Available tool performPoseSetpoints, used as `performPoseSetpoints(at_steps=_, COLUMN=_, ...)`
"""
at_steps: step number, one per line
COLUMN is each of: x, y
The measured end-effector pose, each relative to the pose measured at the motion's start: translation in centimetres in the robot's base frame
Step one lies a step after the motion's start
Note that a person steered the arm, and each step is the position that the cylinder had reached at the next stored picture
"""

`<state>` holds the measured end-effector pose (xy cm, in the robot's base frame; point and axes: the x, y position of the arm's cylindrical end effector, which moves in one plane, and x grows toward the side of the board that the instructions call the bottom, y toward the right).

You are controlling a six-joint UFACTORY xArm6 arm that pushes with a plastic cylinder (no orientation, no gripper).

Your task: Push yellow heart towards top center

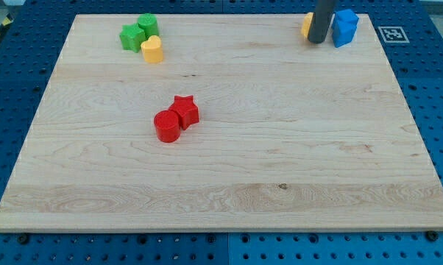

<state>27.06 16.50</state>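
Counter [229,169] is a pale wooden board set on a blue perforated base [8,110]. All positions below are given relative to the yellow heart.

Yellow heart [153,49] sits near the counter's top-left corner, upright, clear of the top edge. Two green blocks adjoin it on its upper left: a green star [132,37], touching or just beside it, and a second green block [147,24] just above it, shape not clearly made out.

Red cylinder [166,126] and red star [185,111] lie well below the heart and slightly to the view's right, touching each other.

My tip [319,40] is far to the view's right of the heart, at about the same level, near the top-right corner. The rod ends in a plain point with no hand, so nothing spreads or pinches. Tip stands between an orange-yellow block [307,25], partly hidden behind the rod, and a blue block [344,28], just beside both; contact cannot be confirmed.

Printed marker tag [392,34] lies on the base beyond the blue block.
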Motion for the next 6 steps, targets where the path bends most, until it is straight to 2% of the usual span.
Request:
performPoseSetpoints(at_steps=1, x=2.7, y=-3.6)
performPoseSetpoints(at_steps=3, x=12.3, y=-13.6)
performPoseSetpoints(at_steps=5, x=13.1, y=-25.1)
performPoseSetpoints(at_steps=6, x=11.0, y=-30.7)
